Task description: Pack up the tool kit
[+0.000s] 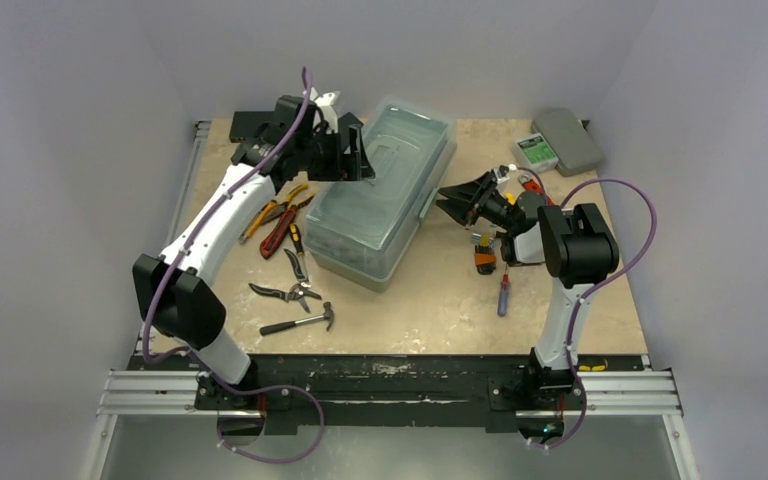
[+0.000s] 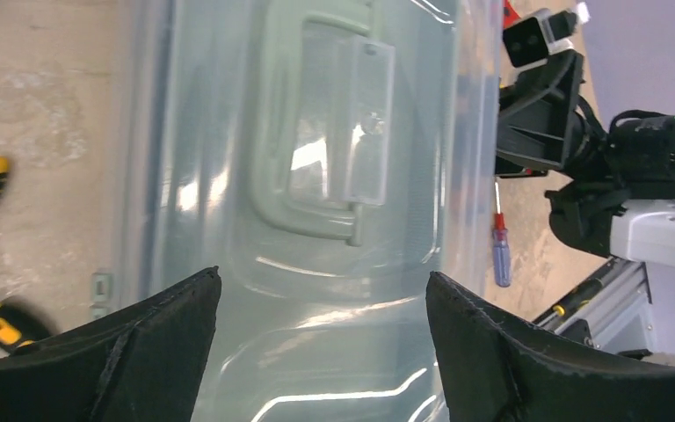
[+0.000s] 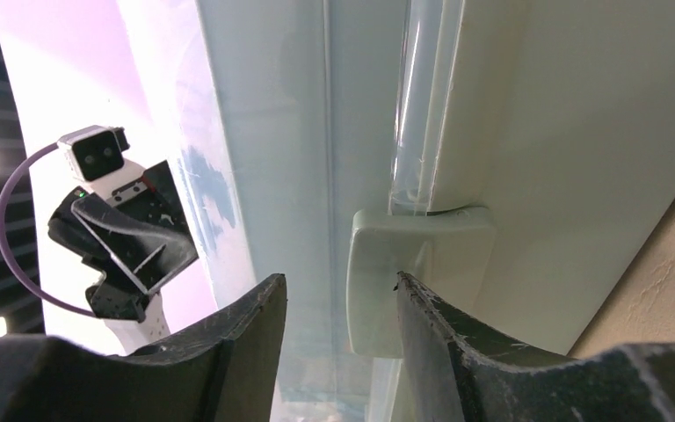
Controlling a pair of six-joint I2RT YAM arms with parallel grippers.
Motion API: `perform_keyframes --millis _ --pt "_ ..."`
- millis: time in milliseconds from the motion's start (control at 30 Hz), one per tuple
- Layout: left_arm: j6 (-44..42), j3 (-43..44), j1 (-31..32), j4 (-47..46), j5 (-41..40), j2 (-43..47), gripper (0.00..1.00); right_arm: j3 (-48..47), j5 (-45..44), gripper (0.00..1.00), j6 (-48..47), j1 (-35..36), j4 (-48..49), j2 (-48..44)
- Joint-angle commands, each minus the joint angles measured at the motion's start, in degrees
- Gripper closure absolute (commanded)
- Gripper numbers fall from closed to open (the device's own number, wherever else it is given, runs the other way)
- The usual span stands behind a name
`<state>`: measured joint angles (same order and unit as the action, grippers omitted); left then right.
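Note:
The sage-green toolbox with its translucent lid closed stands mid-table. My left gripper is open and empty, hovering over the lid's far left part; in the left wrist view its fingers straddle the lid below the top handle. My right gripper is open at the box's right side. In the right wrist view the side latch lies just ahead, its left edge in the gap between the fingertips. Loose pliers, cutters and a hammer lie left of the box.
A blue-handled screwdriver and an orange-black tool lie right of the box under the right arm. A flat grey case and a small green-labelled box sit at the back right. A black box sits back left.

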<state>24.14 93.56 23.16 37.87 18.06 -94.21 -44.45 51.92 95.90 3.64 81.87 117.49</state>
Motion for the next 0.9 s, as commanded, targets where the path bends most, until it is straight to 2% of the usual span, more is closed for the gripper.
perform_keyframes --millis 0,100,267,467,633,767,867 --pt "-3.4 0.2 -1.9 4.6 -5.3 1.8 0.15 -0.7 -0.8 0.47 -2.3 0.1 0.8 -2.2" --pt "-7.3 1.4 -2.0 2.9 -7.7 1.6 0.14 -0.2 -1.1 0.38 -2.6 0.1 0.1 -2.7" --pt "-11.7 9.3 -2.1 8.6 -13.6 -4.2 0.14 0.8 -1.5 0.35 -3.1 0.1 -0.4 -3.0" --pt "-13.1 17.3 -3.2 16.3 -12.4 -13.6 0.14 1.7 -1.6 0.35 -2.7 0.1 1.0 -2.3" --pt "-11.1 17.9 -6.0 16.4 -4.5 -18.8 0.15 2.4 -1.8 0.35 -2.8 0.1 1.1 -2.6" --pt "-7.5 15.1 -8.4 15.4 4.3 -22.0 0.27 3.4 -2.5 0.33 -4.1 0.2 -0.6 -3.3" --pt "-3.8 10.3 -9.8 12.2 13.5 -23.8 0.52 4.4 -2.4 0.31 -4.6 0.2 -0.4 -3.4"
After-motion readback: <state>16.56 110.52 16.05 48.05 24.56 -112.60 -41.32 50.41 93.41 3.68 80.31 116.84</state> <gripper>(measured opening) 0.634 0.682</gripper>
